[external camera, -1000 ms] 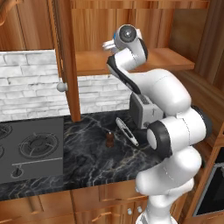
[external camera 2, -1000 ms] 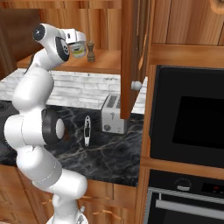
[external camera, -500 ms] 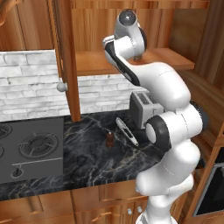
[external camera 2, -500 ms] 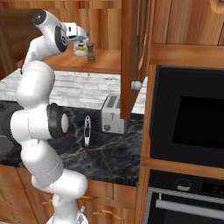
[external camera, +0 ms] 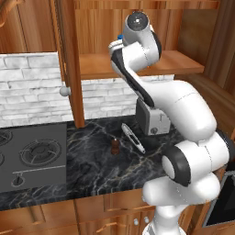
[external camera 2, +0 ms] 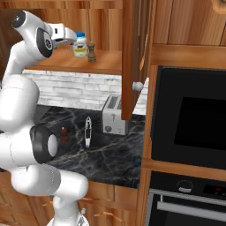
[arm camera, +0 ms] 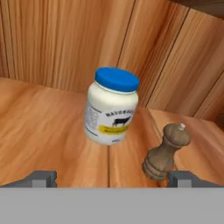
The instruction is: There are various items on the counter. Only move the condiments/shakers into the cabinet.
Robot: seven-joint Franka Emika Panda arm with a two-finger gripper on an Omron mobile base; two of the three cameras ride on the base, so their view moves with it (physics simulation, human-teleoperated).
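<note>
My arm has drawn back from the cabinet (external camera 2: 106,66) shelf in the last second, leaving my jaws (arm camera: 111,177) spread wide and holding nothing. The jar (arm camera: 111,107) stands on the shelf with the lighter shaker (arm camera: 166,153) just beside it, both well in from the front edge, so two of three look done. The door (external camera 2: 132,57) hangs open, leaving me room to descend. On the desk (external camera: 96,170) the darker shaker (external camera: 114,145) waits near the utensil (external camera: 133,137), apart from the toaster (external camera 2: 114,115).
</note>
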